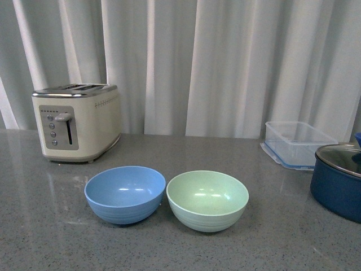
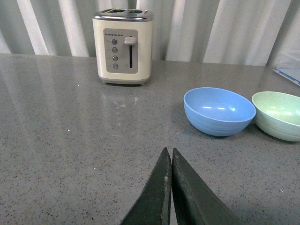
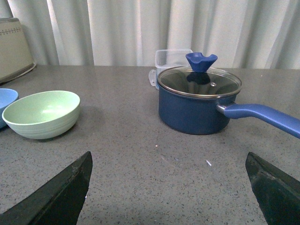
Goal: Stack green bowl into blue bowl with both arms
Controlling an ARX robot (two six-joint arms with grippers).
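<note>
In the front view, the blue bowl (image 1: 125,193) sits on the grey worktop (image 1: 45,226) with the green bowl (image 1: 207,200) just beside it on the right; whether their rims touch cannot be told. Both bowls are upright and empty. A cream toaster (image 1: 76,121) stands far left, a clear container (image 1: 299,144) far right, and a navy pot (image 1: 337,182) at the right edge; no arm shows here. In the left wrist view, the left gripper (image 2: 168,151) hangs over bare worktop with its fingers (image 2: 157,192) pressed together and holding nothing. The blue bowl (image 2: 219,111) lies farther off and to the right of the tips, well apart from them, and the green bowl (image 2: 279,115) is beyond it. In the right wrist view, the right gripper (image 3: 168,159) has its fingers (image 3: 61,197) spread wide with nothing between them. The green bowl (image 3: 42,114) lies ahead and to the left, outside the gap and clear of the nearer finger, with a sliver of the blue bowl (image 3: 5,101) past it. The lidded pot (image 3: 197,105) stands ahead of the gap.
</note>
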